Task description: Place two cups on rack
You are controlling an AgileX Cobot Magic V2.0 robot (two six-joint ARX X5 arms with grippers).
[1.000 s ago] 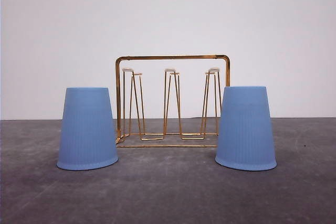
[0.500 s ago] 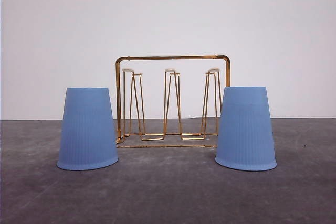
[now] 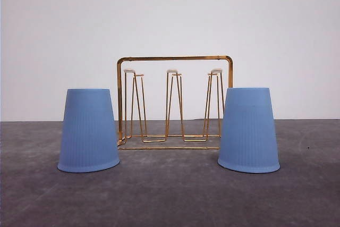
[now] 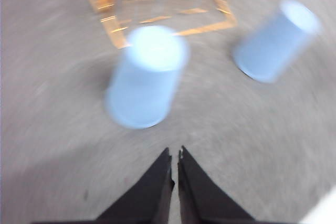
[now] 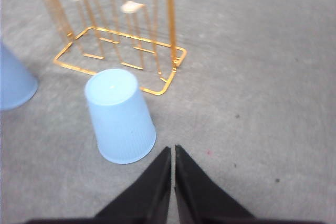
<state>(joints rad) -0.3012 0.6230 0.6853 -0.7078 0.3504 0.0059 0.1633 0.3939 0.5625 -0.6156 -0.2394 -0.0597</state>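
— Fingers first: how do they stand?

— Both pairs are black, wedge-shaped and tapering to points. The left gripper (image 4: 175,157) has its tips pressed nearly together with only a hairline slit between them, holding nothing. The right gripper (image 5: 172,153) is the same, closed on empty air above the table (image 3: 170,195).

— And that surface?

— Dark grey, matte, faintly mottled, with a few small specks.

— Where are the cups?

— Both stand upside down, wide rims on the table. The left cup (image 3: 88,131) and the right cup (image 3: 248,129) are light blue plastic, tapered, with fine vertical ribbing and flat closed bottoms facing up. In the left wrist view the picture is blurred, so the ribbing is lost there.

— The rack?

— The rack (image 3: 174,102) sits between them and a little farther back: thin gold wire, an arched rectangular frame, a rectangular base, narrow hairpin prongs capped in whitish tips. The right cup overlaps its corner in the front view. Behind is a plain pale wall (image 3: 170,14).
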